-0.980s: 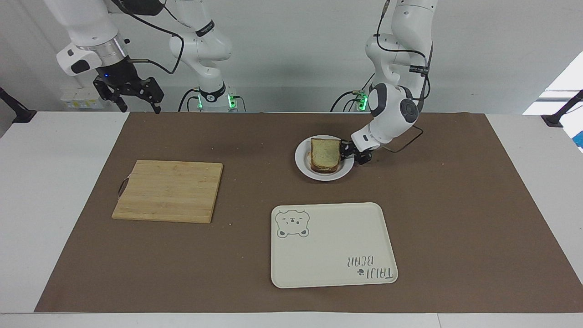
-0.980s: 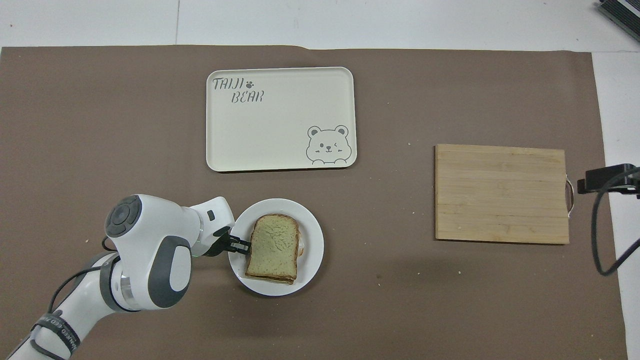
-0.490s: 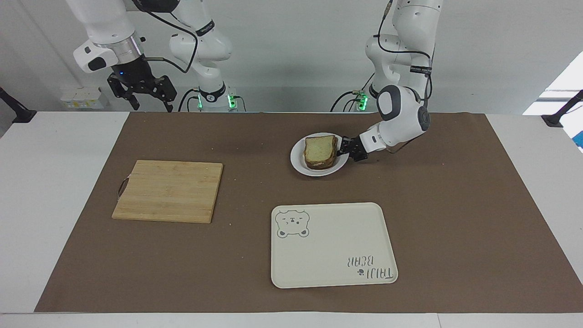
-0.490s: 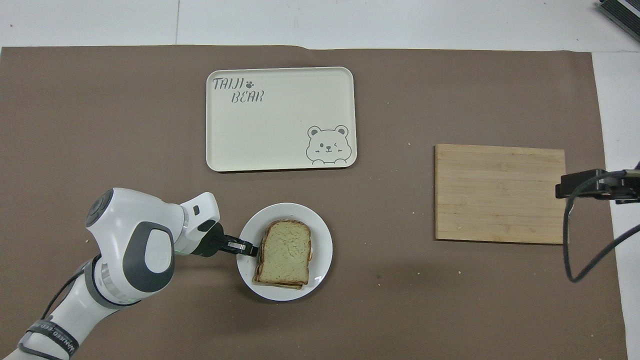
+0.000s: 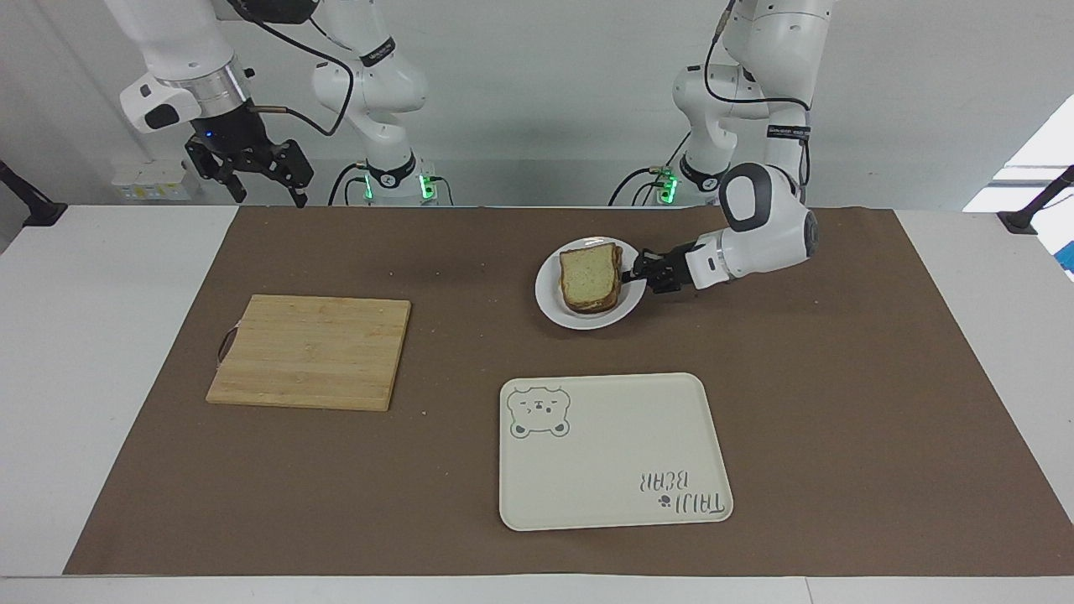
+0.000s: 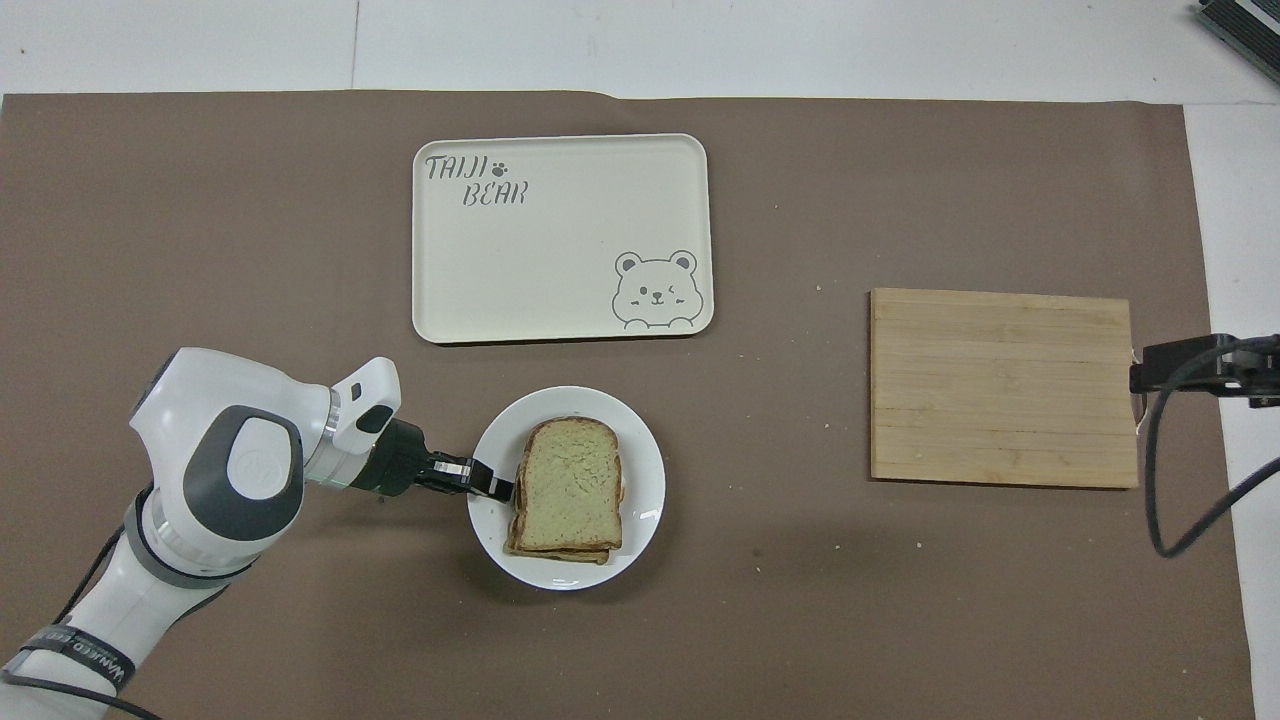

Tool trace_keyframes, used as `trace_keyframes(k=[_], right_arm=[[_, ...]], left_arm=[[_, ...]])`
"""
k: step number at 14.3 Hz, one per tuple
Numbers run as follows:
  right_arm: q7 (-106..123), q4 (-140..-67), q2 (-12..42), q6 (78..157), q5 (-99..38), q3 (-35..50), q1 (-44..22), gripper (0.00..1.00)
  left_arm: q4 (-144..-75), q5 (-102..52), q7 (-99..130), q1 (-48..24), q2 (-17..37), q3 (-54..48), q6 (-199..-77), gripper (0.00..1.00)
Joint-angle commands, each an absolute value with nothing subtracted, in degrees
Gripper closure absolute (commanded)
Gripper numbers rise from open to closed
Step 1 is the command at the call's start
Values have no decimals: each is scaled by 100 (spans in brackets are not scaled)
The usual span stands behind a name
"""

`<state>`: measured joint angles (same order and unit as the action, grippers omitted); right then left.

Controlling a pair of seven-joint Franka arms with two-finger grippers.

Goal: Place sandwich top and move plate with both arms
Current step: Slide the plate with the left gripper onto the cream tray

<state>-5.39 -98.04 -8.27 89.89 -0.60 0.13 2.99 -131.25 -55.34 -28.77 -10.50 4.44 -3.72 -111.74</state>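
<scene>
The left gripper (image 5: 631, 270) (image 6: 492, 487) has its jaws pinched on the rim of the plate (image 5: 555, 307) (image 6: 645, 470), which carries the sandwich top (image 5: 590, 277) (image 6: 568, 483), nearer the robots than the tray (image 5: 612, 453) (image 6: 560, 240). The right gripper (image 5: 267, 180) hangs high, jaws spread, over the table's (image 5: 92, 335) right-arm end.

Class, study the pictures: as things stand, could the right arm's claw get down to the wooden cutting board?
Probably yes. The right claw hangs open in the air toward its own end of the table, and the cutting board lies bare with nothing between them. The left claw is busy at the plate.
</scene>
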Motion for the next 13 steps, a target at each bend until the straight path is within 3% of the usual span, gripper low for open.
trace_keyframes(k=[1, 4, 13], right_arm=[[-554, -9888, -879, 9079, 18, 70, 378, 0], [-554, -9896, -879, 9079, 18, 70, 378, 0], [-571, -9870, -870, 9044, -79, 88, 466, 0]], left_arm=[[-12876, -5940, -2988, -766, 536, -396, -10723, 100], [-12386, -5968, -3243, -564, 799, -396, -10329, 100], [-10048, -5731, -2630, -343, 2003, -378, -9650, 100]])
